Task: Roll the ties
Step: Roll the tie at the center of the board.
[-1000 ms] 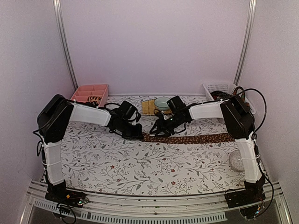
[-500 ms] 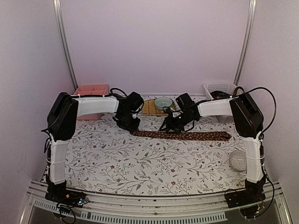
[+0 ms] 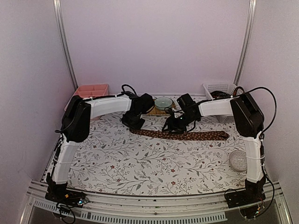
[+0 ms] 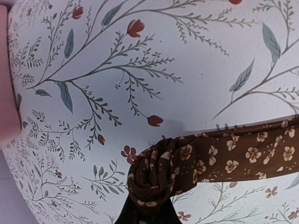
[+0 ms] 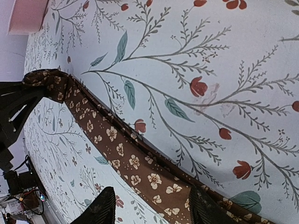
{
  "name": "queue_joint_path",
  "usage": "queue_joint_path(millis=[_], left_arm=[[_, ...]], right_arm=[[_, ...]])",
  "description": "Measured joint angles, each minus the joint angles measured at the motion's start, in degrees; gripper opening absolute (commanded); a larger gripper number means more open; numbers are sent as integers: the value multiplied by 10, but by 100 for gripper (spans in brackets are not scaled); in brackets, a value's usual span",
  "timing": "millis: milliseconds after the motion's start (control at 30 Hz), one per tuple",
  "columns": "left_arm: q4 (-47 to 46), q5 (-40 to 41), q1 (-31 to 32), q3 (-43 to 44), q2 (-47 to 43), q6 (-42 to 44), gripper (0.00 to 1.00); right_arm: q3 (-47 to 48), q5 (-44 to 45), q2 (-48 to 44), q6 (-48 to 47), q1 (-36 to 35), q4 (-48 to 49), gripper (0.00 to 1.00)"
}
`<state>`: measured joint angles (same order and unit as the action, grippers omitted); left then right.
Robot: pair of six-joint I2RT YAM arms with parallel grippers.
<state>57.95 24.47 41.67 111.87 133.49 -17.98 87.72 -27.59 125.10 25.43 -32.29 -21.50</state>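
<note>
The left gripper (image 3: 134, 125) has swung toward the table's (image 3: 140, 163) back-centre, clamped on the tie's (image 3: 187, 136) coiled narrow end, and the right gripper (image 3: 172, 127) has spread apart, straddling the flat band (released, I judge) — so rolling looks barely begun.

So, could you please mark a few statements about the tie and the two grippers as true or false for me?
1. The tie lies stretched out across the floral table cover. True.
2. The left gripper is open and clear of the tie. False: it is shut on the tie's rolled end.
3. The right gripper is open over the tie. True.
4. The green bowl sits inside the pink tray. False: it stands by the woven mat, away from the pink tray.
5. The tie is fully rolled. False: only its left end is rolled.
</note>
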Motion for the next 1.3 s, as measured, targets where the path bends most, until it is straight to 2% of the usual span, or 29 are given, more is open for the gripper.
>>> queue_joint_path(millis=[500,833,1067,1300], left_arm=[[113,123,56,102,88,-22,1],[138,145,67,164,118,-32,2],[144,155,79,193,138,-33,2],[148,158,94,202,154,-35,4]], right_arm=[[0,-10,0,8,0,-1,54],[-2,-16,0,19,0,1,54],[-47,-41,-14,64,5,54,54],[-50,-45,-15,96,6,60,55]])
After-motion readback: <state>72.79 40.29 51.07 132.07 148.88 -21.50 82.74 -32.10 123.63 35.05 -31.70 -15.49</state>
